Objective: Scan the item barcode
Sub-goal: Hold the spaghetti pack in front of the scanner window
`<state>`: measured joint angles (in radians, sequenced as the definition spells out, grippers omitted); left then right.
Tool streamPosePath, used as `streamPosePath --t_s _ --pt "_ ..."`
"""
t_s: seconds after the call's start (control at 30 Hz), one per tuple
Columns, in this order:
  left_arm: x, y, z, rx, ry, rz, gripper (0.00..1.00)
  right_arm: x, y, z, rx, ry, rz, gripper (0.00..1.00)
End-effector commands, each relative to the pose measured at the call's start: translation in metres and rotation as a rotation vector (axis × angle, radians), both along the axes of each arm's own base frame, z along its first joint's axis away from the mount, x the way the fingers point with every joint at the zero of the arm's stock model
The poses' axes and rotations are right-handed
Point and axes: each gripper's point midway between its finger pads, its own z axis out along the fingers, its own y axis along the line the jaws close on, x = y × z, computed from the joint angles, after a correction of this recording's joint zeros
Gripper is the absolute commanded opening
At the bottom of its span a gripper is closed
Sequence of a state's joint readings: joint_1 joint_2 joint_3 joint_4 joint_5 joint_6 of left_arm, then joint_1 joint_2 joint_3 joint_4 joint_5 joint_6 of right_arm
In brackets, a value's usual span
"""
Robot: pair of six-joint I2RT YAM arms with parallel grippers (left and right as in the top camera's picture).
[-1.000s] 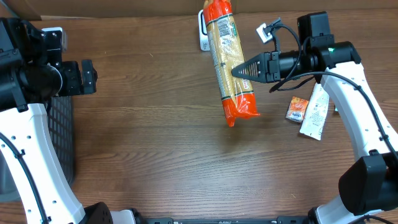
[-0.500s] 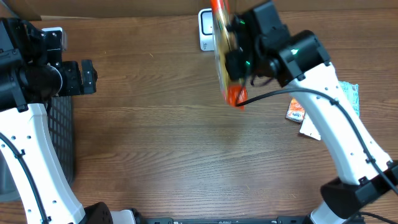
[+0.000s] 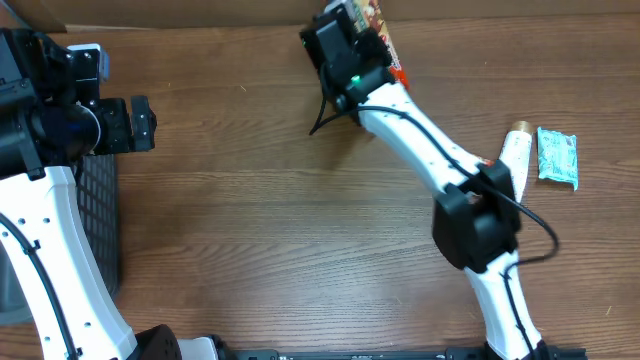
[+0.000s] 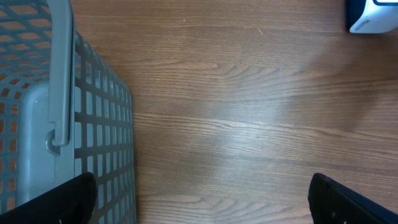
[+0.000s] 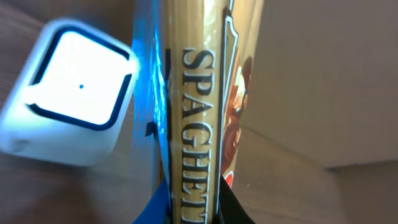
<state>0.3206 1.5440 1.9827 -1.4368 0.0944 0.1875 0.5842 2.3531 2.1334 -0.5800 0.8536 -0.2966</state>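
Reading "SPAGHET": packet [image 5: 194, 130] beside scanner [image 5: 65, 118]

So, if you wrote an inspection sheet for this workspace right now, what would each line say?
Surface: brown wooden table, no spills seen.
Job's things: spaghetti packet held close beside the lit white scanner.
Clutter: white tube and teal packet on the right; mesh basket on the left.
Hands: right hand shut on the spaghetti packet; left hand open and empty, by the basket.
Cables: black cable looping off the right arm.
Surroundings: cardboard wall along the far edge.
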Motion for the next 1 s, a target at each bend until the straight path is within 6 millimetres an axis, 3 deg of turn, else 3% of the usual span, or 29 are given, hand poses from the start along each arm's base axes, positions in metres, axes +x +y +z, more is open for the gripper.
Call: streamPosePath --t_s 0.0,0.3,0.97 --pt "0.002 -0.003 -0.002 0.000 0.006 -0.023 1.00 0.007 -0.020 0.042 -0.181 -0.104 -0.082 0.04" --pt "0.002 -0.003 -0.002 0.001 0.005 -0.023 0.99 0.023 -0.016 -0.009 -0.295 -0.065 -0.077 0.04" --pt "0.002 -0.003 -0.002 0.000 0.005 -0.023 1.00 0.016 -0.026 -0.013 -0.355 -0.027 -0.109 0.04"
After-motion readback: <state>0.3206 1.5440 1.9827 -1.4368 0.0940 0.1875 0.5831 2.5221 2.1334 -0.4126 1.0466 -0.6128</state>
